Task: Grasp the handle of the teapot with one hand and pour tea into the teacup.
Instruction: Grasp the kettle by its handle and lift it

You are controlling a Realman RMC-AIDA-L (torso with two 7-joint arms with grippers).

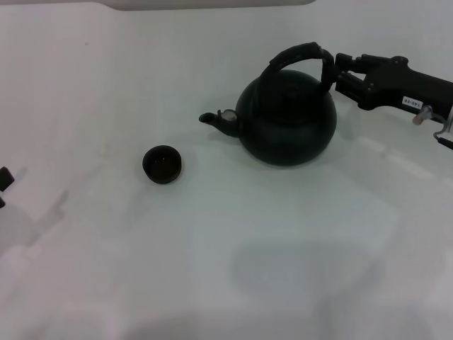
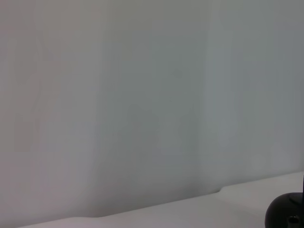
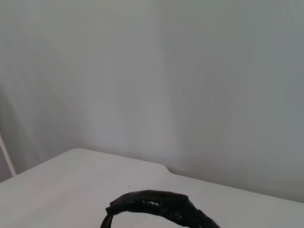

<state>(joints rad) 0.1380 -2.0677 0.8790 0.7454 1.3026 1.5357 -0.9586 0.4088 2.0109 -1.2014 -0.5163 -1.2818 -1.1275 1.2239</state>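
Note:
The matte-black teapot (image 1: 287,117) stands upright on the white table (image 1: 283,255), right of centre, its short spout (image 1: 211,119) pointing left. Its thick wrapped handle (image 1: 299,54) arches over the top and also shows in the right wrist view (image 3: 156,205). The small dark teacup (image 1: 162,164) stands alone to the left of the spout, a short gap away. My right gripper (image 1: 338,72) reaches in from the right and sits against the right end of the handle. My left gripper (image 1: 4,185) shows only as a black tip at the far left edge.
A pale wall stands behind the table's far edge (image 3: 166,167). A dark rounded shape (image 2: 285,213) sits at the edge of the left wrist view; I cannot tell which object it is.

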